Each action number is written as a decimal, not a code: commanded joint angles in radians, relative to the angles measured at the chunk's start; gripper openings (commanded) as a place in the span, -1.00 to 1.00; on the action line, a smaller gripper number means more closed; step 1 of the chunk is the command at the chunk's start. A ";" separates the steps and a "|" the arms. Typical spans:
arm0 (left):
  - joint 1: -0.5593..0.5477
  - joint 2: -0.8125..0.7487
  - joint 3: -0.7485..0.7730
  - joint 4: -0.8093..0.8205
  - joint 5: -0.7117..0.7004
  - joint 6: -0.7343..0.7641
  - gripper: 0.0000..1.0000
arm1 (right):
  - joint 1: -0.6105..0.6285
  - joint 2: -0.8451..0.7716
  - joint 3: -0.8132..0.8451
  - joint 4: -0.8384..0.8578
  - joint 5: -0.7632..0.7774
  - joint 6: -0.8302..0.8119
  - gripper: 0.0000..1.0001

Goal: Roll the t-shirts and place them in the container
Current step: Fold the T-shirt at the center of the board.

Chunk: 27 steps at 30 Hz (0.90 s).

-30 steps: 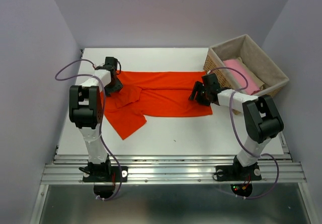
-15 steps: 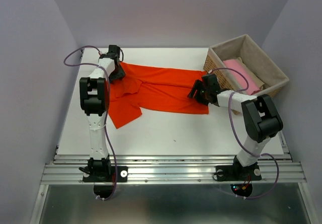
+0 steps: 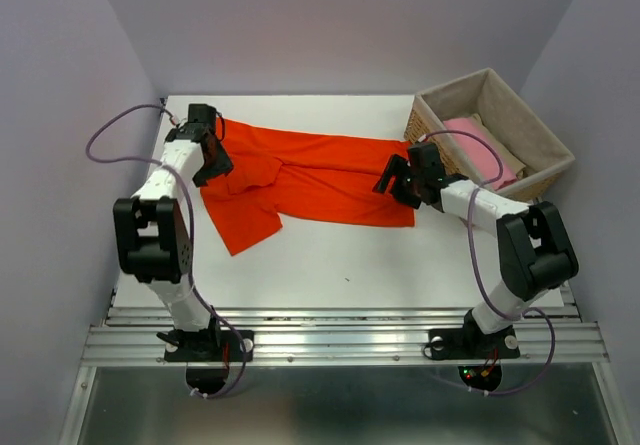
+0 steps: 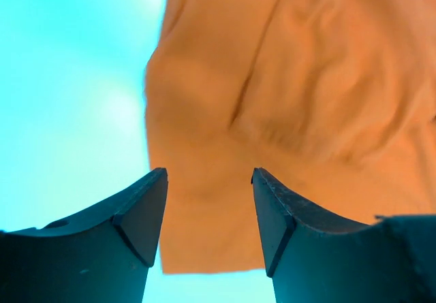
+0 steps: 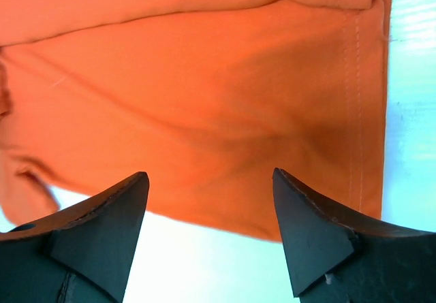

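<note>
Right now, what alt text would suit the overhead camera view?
An orange-red t-shirt lies spread on a white table, left gripper and right gripper open at its ends. A basket at right holds a pink t-shirt.

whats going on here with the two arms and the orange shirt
Two robot arms are working on an orange-red t-shirt that lies spread across the white table, only its far side folded in but not yet rolled. The left arm is at the sleeve end and the right arm is at the hem end. Both have their jaws open above the fabric and hold nothing. A pink t-shirt sits in the basket at the far right.
</note>
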 commanded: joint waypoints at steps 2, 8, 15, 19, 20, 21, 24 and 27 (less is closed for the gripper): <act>0.012 -0.190 -0.301 -0.037 0.032 -0.058 0.27 | -0.005 -0.107 -0.035 -0.001 -0.055 -0.011 0.58; 0.008 -0.337 -0.557 -0.005 0.078 -0.225 0.28 | -0.005 -0.152 -0.025 -0.028 -0.049 -0.036 0.59; 0.007 -0.379 -0.670 0.051 0.101 -0.331 0.21 | -0.005 -0.162 -0.023 -0.033 -0.044 -0.039 0.60; 0.005 -0.353 -0.691 0.106 0.099 -0.331 0.18 | -0.005 -0.173 -0.035 -0.033 -0.043 -0.036 0.60; 0.004 -0.350 -0.697 0.119 0.104 -0.329 0.17 | -0.005 -0.176 -0.037 -0.033 -0.041 -0.036 0.60; 0.001 -0.346 -0.700 0.131 0.112 -0.326 0.16 | -0.005 -0.181 -0.041 -0.033 -0.040 -0.038 0.60; -0.021 -0.350 -0.711 0.185 0.130 -0.319 0.15 | -0.005 -0.199 -0.058 -0.036 -0.031 -0.035 0.60; -0.042 -0.333 -0.705 0.226 0.135 -0.316 0.10 | -0.005 -0.211 -0.086 -0.039 -0.026 -0.013 0.60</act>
